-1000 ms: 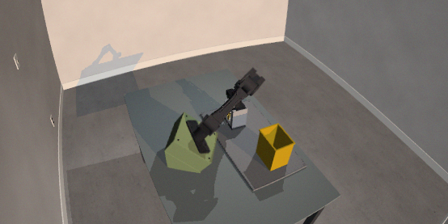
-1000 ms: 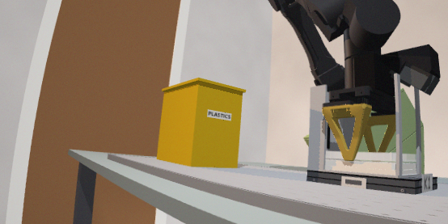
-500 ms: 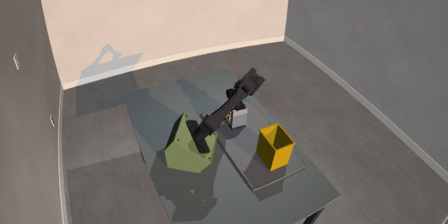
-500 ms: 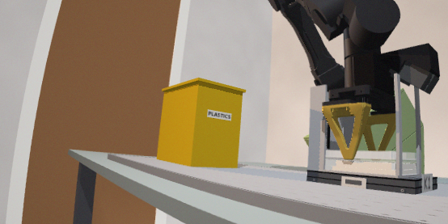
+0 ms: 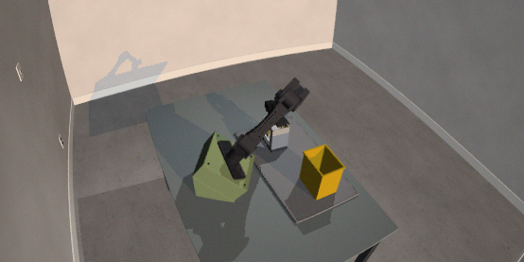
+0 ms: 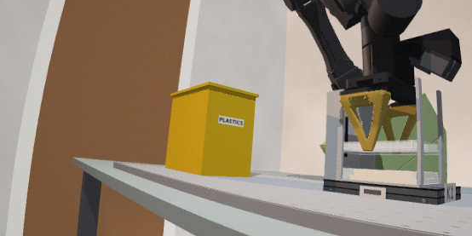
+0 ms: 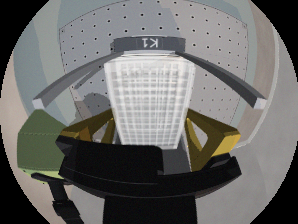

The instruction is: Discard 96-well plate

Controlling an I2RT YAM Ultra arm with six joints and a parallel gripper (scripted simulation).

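1. Top view: a grey table (image 5: 331, 232) fills the lower middle of the frame. At left of centre on it stands a green pedestal (image 5: 213, 180), and the dark arm (image 5: 265, 125) rises from this toward the upper right.
2. Top view: the arm's far end hangs over rack K1 (image 5: 280, 138), just right of the frame's centre. The gripper and the plates are hidden under the arm here.
3. Top view: the yellow bin (image 5: 323, 172) stands upright, mouth open, to the lower right of the rack and apart from it. It rests on a grey mat (image 5: 303, 203).
4. Exterior view: the bin (image 6: 210, 129) stands at centre, labelled PLASTICS, with a brown door (image 6: 98, 98) behind it at left.
5. Exterior view: the rack (image 6: 419, 132) stands at lower right on a black base marked K1.
6. Exterior view: the gripper (image 6: 379, 141) reaches down between the rack's posts. Its yellow fingers (image 6: 366, 128) pinch the upper plate (image 6: 396, 146), a pale slab level with the fingertips.
7. Exterior view: the upper plate hangs clear above the lower plate (image 6: 379, 175), which lies low in the rack just over the base.
8. Wrist view: the upper plate (image 7: 149, 103) fills the centre as a pale grid of wells. The yellow fingers press on its two long sides at lower left and lower right.
9. Wrist view: the rack's (image 7: 148, 44) K1 label shows above the plate at upper centre. The pedestal (image 7: 36, 145) lies at the left edge.
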